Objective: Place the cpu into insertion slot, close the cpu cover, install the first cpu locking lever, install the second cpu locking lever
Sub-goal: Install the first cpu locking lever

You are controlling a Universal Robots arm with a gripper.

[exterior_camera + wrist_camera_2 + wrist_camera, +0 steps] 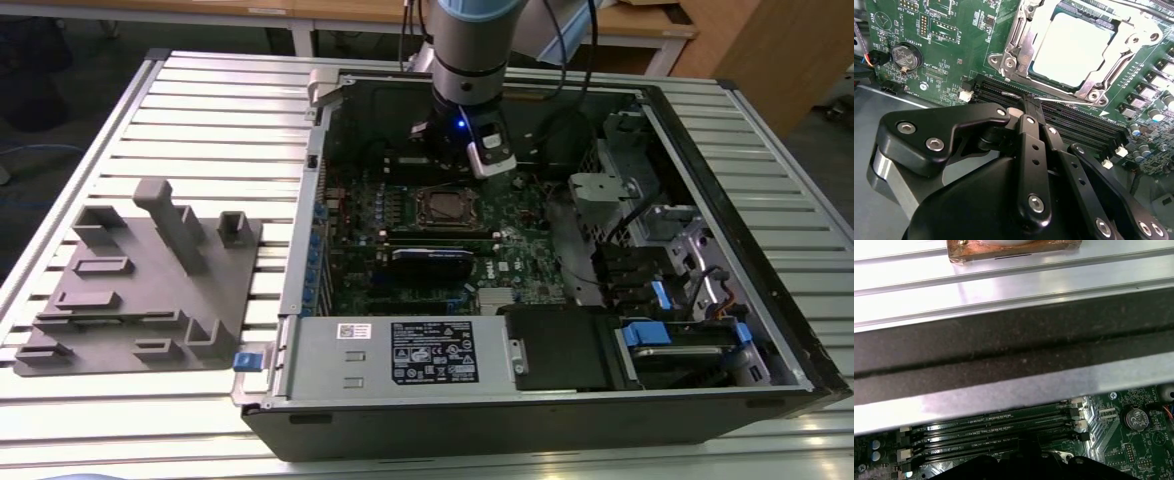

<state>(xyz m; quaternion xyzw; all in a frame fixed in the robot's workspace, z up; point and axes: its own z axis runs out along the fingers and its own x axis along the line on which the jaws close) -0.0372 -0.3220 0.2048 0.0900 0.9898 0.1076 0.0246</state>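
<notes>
The arm (467, 50) reaches down into the open computer case (534, 425), which lies on the slatted metal surface (200, 100). It stands over the green board (954, 60), just beside the insertion slot (445, 206).

In the second wrist view the pincer (1026, 102) has its black fingers drawn narrow, tip against tip, over the memory slots (1074, 122) at the socket's edge. A thin wire lever (1069, 104) runs along that edge right at the tips (whether it is actually pinched between them, I can't tell).

The cpu (1074, 42) sits in the socket, its pale silver face showing through the window of the cpu cover (1021, 47), which lies down flat around it.

A coin battery (906, 56) sits on the board well apart from the socket. A grey moulded fixture (134, 270) rests on the surface at the exterior view's left, beside the case.
</notes>
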